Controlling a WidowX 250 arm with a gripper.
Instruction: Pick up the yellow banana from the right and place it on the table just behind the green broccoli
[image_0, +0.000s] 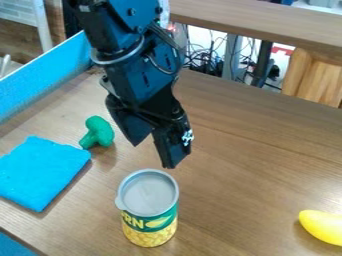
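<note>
on the surface (240, 160) you have four kinds of thing, one of each: one can (148, 210), one green broccoli (99, 132), one blue cloth (41, 172), one yellow toy (323, 227).

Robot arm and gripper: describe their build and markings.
The arm is black and blocky, with a curved grey band and thin dark cables. The black gripper has two angular, tapering fingers, one bearing a white marking.

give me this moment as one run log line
gripper: open, near corn can | held: nothing | corn can: upright | green toy broccoli: beside blue cloth | yellow object: view's right edge
</note>
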